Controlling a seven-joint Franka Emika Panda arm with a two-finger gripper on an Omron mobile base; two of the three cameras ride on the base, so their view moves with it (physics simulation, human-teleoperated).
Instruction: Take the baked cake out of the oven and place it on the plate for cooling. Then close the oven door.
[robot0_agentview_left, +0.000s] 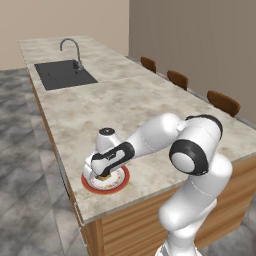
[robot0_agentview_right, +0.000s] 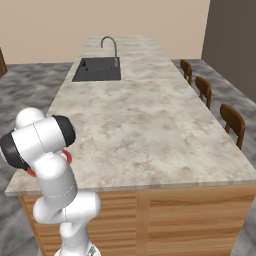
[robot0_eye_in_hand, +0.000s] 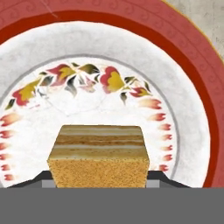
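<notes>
A square slice of layered brown cake (robot0_eye_in_hand: 99, 157) sits between my dark fingertips (robot0_eye_in_hand: 156, 177), and the gripper (robot0_eye_in_hand: 100, 179) is shut on it. Right below it lies the plate (robot0_eye_in_hand: 192, 87), white with a flower pattern and a red rim. In the left base view the gripper (robot0_agentview_left: 103, 173) points down over the plate (robot0_agentview_left: 123, 181) near the island counter's front left corner, with the cake (robot0_agentview_left: 104, 176) just under the hand. Whether the cake touches the plate I cannot tell. In the right base view my arm covers most of the plate (robot0_agentview_right: 68, 158). The oven and the oven door are out of view.
The plate lies close to the marble counter's (robot0_agentview_left: 130, 100) front and left edges. A dark sink (robot0_agentview_left: 65, 75) with a curved faucet (robot0_agentview_left: 73, 48) is at the far end. Brown chairs (robot0_agentview_left: 223, 103) line the counter's right side.
</notes>
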